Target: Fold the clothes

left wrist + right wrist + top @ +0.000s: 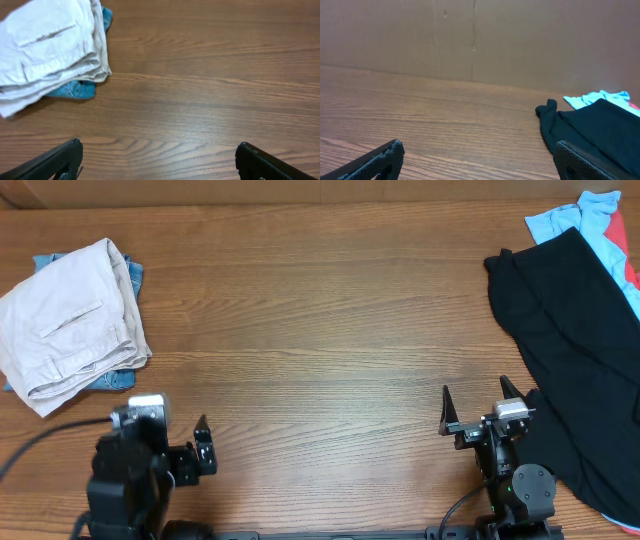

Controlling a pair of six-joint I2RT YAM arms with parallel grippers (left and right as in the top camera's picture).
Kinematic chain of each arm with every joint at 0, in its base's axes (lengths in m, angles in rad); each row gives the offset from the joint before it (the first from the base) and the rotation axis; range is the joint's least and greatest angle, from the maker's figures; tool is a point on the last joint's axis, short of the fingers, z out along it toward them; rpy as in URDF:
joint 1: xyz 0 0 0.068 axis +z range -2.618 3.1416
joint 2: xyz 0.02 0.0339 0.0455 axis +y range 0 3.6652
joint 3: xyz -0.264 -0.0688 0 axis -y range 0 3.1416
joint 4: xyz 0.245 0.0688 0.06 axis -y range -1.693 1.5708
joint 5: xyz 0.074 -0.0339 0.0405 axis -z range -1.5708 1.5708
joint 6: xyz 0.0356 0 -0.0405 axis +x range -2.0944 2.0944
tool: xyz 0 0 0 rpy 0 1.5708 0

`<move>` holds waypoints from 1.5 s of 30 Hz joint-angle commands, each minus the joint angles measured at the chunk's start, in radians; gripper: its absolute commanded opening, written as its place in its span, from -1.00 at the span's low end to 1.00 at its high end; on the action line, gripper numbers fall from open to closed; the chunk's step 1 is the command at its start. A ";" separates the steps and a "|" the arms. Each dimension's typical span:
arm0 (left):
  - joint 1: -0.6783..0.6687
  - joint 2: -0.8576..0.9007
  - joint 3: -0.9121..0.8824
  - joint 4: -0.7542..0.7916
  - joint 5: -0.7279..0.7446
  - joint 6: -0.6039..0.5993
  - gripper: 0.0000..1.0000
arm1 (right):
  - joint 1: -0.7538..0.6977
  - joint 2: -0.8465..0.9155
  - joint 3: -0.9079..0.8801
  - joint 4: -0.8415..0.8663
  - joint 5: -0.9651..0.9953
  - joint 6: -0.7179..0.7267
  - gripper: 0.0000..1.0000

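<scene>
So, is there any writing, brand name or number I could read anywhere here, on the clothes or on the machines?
No text can be read in any view.
Beige shorts: no label or print shows.
Black garment and light blue cloth: plain, no lettering.
Left arm and right arm: any markings are too small to make out.
Wooden table: only grain.

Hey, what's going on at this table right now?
Nothing is being handled. The left gripper and right gripper sit open and empty near the table's front edge. The beige shorts lie folded at the far left, on top of blue denim. A black garment is spread at the right.
</scene>
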State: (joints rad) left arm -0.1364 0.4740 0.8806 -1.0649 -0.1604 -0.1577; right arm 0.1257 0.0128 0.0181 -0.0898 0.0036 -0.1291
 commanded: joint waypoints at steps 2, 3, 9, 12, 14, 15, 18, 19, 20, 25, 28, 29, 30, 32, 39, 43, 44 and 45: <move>0.020 -0.149 -0.180 0.110 0.022 -0.003 0.99 | -0.003 -0.010 -0.010 0.006 -0.005 -0.002 1.00; 0.020 -0.178 -0.215 0.138 0.023 -0.003 0.99 | -0.003 -0.010 -0.010 0.006 -0.005 -0.002 1.00; 0.027 -0.364 -0.459 0.395 0.057 0.005 1.00 | -0.003 -0.010 -0.010 0.006 -0.005 -0.002 1.00; 0.028 -0.434 -0.567 0.542 0.056 0.012 1.00 | -0.003 -0.010 -0.010 0.006 -0.005 -0.002 1.00; 0.034 -0.467 -0.636 0.657 0.060 0.025 1.00 | -0.003 -0.010 -0.010 0.006 -0.005 -0.002 1.00; 0.037 -0.472 -0.667 0.717 0.061 0.033 1.00 | -0.003 -0.010 -0.010 0.006 -0.005 -0.002 1.00; 0.049 -0.471 -0.752 0.911 0.074 0.082 1.00 | -0.003 -0.010 -0.010 0.006 -0.005 -0.002 1.00; 0.055 -0.471 -0.780 0.980 0.080 0.109 0.99 | -0.003 -0.010 -0.010 0.006 -0.005 -0.002 1.00; 0.063 -0.471 -0.822 1.073 0.084 0.146 1.00 | -0.003 -0.010 -0.010 0.006 -0.005 -0.002 1.00; 0.078 -0.471 -0.877 1.117 0.128 0.226 1.00 | -0.003 -0.010 -0.010 0.006 -0.005 -0.002 1.00; 0.088 -0.471 -0.877 1.032 0.138 0.220 1.00 | -0.003 -0.010 -0.010 0.006 -0.005 -0.002 1.00; 0.087 -0.471 -0.877 1.001 0.139 0.220 0.99 | -0.003 -0.010 -0.010 0.006 -0.005 -0.002 1.00; 0.087 -0.470 -0.876 0.986 0.140 0.221 1.00 | -0.003 -0.010 -0.010 0.006 -0.005 -0.002 1.00; 0.087 -0.470 -0.876 0.990 0.139 0.222 1.00 | -0.003 -0.010 -0.010 0.006 -0.005 -0.002 1.00; 0.087 -0.468 -0.876 0.990 0.139 0.222 0.99 | -0.003 -0.010 -0.010 0.006 -0.005 -0.002 1.00; 0.087 -0.468 -0.876 0.990 0.139 0.222 1.00 | -0.003 -0.010 -0.010 0.006 -0.005 -0.002 1.00; 0.087 -0.468 -0.876 0.990 0.139 0.222 1.00 | -0.003 -0.010 -0.010 0.006 -0.005 -0.002 1.00; 0.087 -0.468 -0.876 0.990 0.139 0.222 1.00 | -0.003 -0.010 -0.010 0.006 -0.005 -0.002 1.00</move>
State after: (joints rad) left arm -0.0563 0.0151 0.0082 -0.0769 -0.0341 0.0372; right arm 0.1257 0.0120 0.0181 -0.0906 0.0036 -0.1310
